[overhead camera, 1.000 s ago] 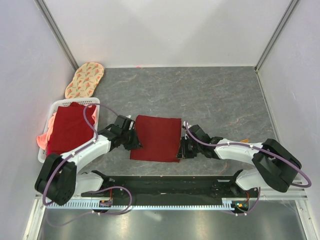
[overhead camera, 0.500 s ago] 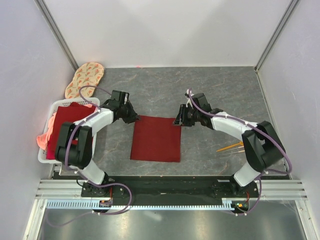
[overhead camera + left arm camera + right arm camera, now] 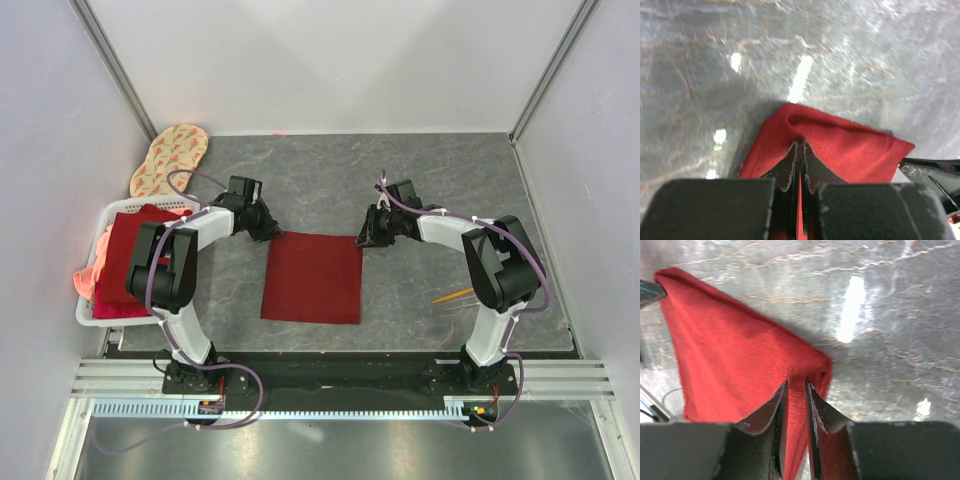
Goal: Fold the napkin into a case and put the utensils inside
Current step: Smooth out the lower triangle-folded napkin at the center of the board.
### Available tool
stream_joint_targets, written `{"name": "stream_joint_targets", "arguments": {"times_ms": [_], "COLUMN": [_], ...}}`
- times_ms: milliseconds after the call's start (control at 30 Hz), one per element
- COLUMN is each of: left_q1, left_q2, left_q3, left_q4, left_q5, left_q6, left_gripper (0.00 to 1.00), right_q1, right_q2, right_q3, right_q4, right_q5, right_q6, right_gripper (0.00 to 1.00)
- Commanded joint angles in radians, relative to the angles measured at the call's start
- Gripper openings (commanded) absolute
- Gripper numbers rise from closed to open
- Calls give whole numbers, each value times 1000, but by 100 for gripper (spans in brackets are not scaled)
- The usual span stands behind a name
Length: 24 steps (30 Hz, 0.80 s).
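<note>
The dark red napkin [image 3: 312, 278] lies flat as a rectangle on the grey table. My left gripper [image 3: 270, 233] is at its far left corner. In the left wrist view the left gripper [image 3: 801, 146] is shut on the raised napkin corner [image 3: 845, 145]. My right gripper [image 3: 368, 238] is at the far right corner. In the right wrist view the right gripper [image 3: 796, 388] pinches a fold of the napkin [image 3: 730, 350]. The orange-gold utensils [image 3: 455, 295] lie on the table to the right, partly hidden by the right arm.
A white basket [image 3: 110, 215] with a red and salmon cloth stack [image 3: 130, 265] stands at the left edge. An oval beige patterned mat [image 3: 170, 158] lies at the far left corner. Walls close in the table at the back and sides.
Both grippers have moved from the napkin's side edges, near its front, to its two far corners. The elbows have swung toward the back wall. The napkin's outline looks the same.
</note>
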State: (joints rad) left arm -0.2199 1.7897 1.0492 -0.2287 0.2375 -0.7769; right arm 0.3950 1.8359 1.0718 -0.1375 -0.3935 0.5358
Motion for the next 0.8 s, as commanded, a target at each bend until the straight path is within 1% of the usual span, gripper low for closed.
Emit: {"name": "stream_joint_targets", "arguments": {"times_ms": [0,100,267,367,467,500,567,600,633,667,700,767], "left_q1": [17,25,25,24,24,21,19,17,17,17,14,14], "left_q2": [82,109,93,45,-38,-61,-134,-157,-205,-229,-258,-331], "left_q3": [49,57,57,48,25,12,-30,-50,-86,-107,-130,-195], "left_q4": [37,40,42,45,45,54,60,81,83,84,92,109], "left_q5": [-20,-21,-46,-17,31,49,94,114,153,164,198,235], "left_q6": [-32,-36,-39,-44,-50,-51,-56,-56,-50,-47,-41,-30], "left_gripper": [2,2,2,2,2,3,6,11,13,16,21,23], "right_q1": [-22,-33,-35,-35,-33,-33,-18,-10,2,34,54,118], "right_q2": [40,72,102,77,43,31,-18,-36,-71,-90,-108,-171], "right_q3": [39,46,91,109,148,155,162,159,145,133,117,47], "right_q4": [21,16,-49,-69,-135,-151,-195,-207,-217,-232,-235,-226], "right_q5": [-8,2,122,130,142,156,182,205,211,214,220,226], "right_q6": [-43,-63,-112,-128,-148,-151,-158,-161,-163,-163,-162,-137], "right_gripper": [26,25,24,24,28,31,34,37,38,40,43,45]}}
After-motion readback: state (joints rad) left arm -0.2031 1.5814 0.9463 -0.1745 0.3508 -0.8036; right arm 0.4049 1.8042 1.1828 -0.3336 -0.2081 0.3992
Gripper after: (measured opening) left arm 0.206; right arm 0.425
